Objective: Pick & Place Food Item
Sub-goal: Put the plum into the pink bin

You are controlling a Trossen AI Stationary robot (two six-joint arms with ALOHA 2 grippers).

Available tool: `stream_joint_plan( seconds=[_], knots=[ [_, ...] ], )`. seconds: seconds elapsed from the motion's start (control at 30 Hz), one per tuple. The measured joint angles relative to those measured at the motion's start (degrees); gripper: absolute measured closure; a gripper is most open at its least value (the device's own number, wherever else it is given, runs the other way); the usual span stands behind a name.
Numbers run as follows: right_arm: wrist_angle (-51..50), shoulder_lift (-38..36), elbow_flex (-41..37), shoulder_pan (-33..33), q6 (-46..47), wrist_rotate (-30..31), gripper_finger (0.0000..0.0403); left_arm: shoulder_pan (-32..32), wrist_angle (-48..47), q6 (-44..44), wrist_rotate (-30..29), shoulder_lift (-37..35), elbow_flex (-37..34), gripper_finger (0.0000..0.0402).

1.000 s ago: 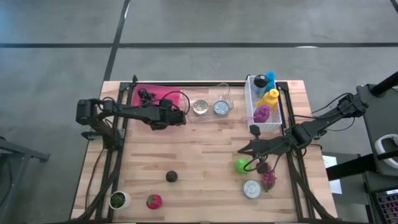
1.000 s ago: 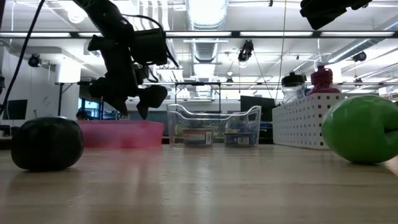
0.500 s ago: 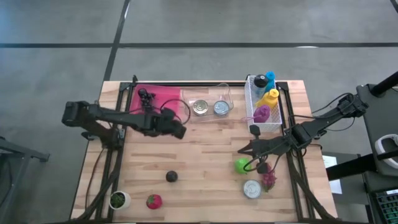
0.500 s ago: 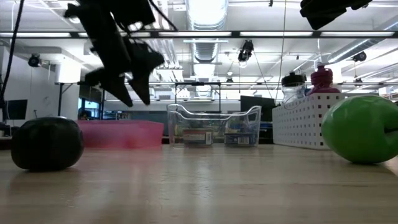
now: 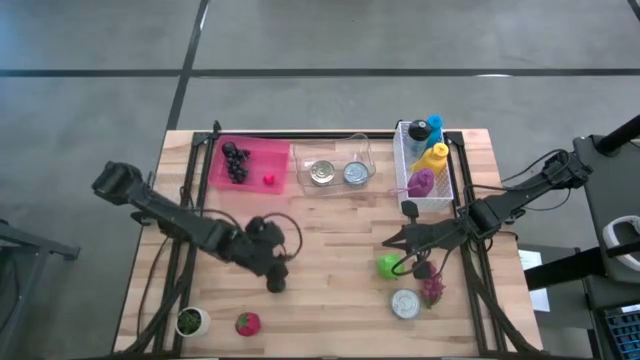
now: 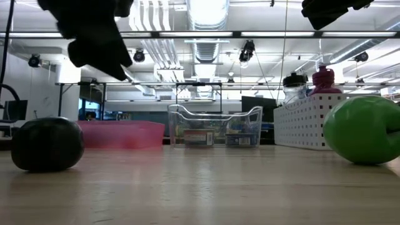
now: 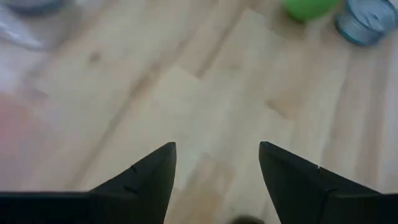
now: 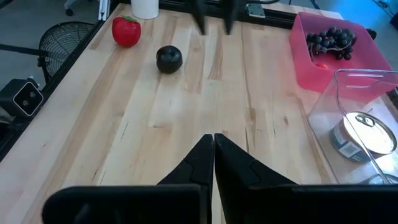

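Note:
A dark round food item (image 5: 277,285) rests on the wood toward the near edge, and also shows in the low view (image 6: 47,144). My left gripper (image 5: 272,262) hangs open just above it on its far side, with only bare wood between the fingers (image 7: 217,149). A pink tray (image 5: 252,150) at the far left holds dark grapes (image 5: 235,160) and a small red piece (image 5: 268,180). A green food item (image 5: 389,266) lies at the right, beside my shut right gripper (image 5: 388,243), which hangs above the table with nothing in it (image 8: 213,138).
A red food item (image 5: 247,323) and a white cup (image 5: 190,321) stand at the near left corner. A clear bin (image 5: 362,150) with two cans, and a white basket (image 5: 447,185) of bottles, line the far edge. A can (image 5: 405,303) and a magenta item (image 5: 433,289) lie near right.
My left gripper has swung from above the pink tray toward the table's near edge, turning as it went, and now hangs over the dark round item. The tray, with the grapes and the red piece in it, is now uncovered.

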Motion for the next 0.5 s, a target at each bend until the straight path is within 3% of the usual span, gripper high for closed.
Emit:
stream_joint_plan(
  seconds=[0.33,0.5],
  knots=[
    [0.0,0.02,0.0,0.0,0.0,0.02,0.0394,-2.35,2.44,-4.53,12.87,5.86,1.28,0.0069],
    [0.0,0.01,0.0,0.02,0.0,0.02,0.0394,-1.91,-4.91,-5.76,15.66,8.38,6.73,0.0011]
  ],
)
